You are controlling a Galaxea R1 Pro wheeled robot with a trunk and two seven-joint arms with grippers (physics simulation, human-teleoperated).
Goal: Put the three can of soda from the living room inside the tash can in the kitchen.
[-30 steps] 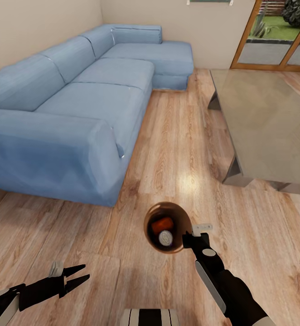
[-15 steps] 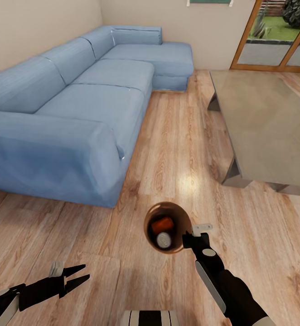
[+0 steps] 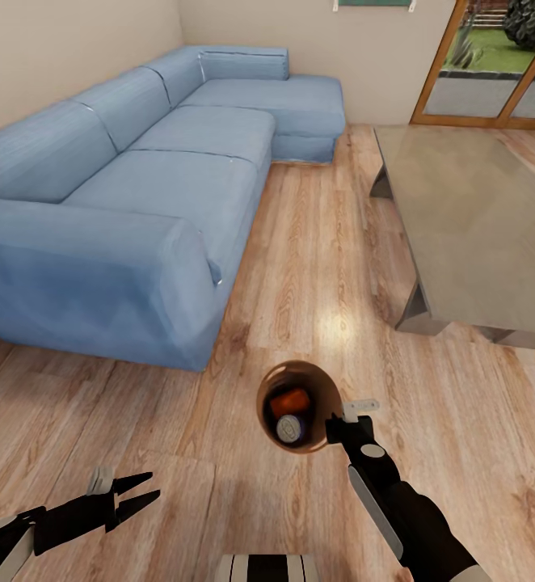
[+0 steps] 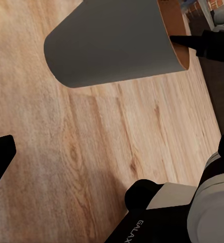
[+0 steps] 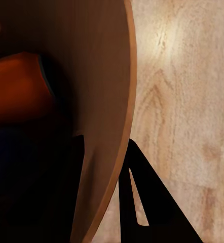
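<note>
- Your right gripper (image 3: 333, 422) is clamped on the rim of the trash can (image 3: 320, 386), one finger inside the wall and one outside; the right wrist view shows the tan wall (image 5: 109, 126) pinched between the two dark fingers (image 5: 142, 202).
- The trash can hangs above the wood plank floor (image 3: 316, 242), at about 6 o'clock in your head view, just ahead of your trunk.
- Inside it you see two soda cans: one orange can (image 3: 289, 400) lying on its side, and a second can (image 3: 291, 429) at 6 o'clock from it, showing its silver-grey top.
- Your left gripper (image 3: 138, 495) sits at 8 o'clock in the head view, its fingers spread apart and holding nothing.
- The left wrist view shows the bin's dark grey outside (image 4: 112, 45).
- The blue sectional sofa (image 3: 130, 178) fills 10 o'clock; the long low grey table (image 3: 469, 218) lies at 2 o'clock.
</note>
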